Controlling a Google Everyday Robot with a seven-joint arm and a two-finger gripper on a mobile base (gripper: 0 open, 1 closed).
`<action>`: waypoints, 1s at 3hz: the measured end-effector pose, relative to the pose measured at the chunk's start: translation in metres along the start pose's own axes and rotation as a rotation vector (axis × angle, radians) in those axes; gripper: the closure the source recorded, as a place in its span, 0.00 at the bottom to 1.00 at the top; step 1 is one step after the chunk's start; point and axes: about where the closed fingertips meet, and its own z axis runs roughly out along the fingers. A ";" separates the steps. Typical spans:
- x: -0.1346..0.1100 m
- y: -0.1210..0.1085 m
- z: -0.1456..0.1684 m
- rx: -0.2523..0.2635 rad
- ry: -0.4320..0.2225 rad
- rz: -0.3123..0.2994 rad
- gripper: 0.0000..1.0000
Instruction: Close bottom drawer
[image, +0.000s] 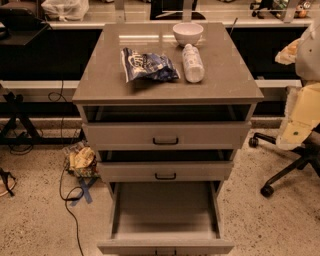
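Standing pulled far out toward the camera, the bottom drawer (200, 246) shows its grey inside; it must slide straight back under the cabinet (100, 82). The tool is nowhere in view, so I cannot tell its state or side

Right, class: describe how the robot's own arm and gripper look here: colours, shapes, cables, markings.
The arm shows at the right edge as smooth cream-white casing, rounded above, with a flatter yellowish panel below. The gripper, at the upper right beside the cabinet top, is a small pale yellowish tip. No cables or markings show on either.
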 end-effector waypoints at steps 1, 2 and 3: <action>0.000 0.000 0.000 0.000 0.000 0.000 0.00; 0.003 0.004 0.015 -0.052 -0.027 0.027 0.00; 0.009 0.025 0.072 -0.159 -0.111 0.147 0.00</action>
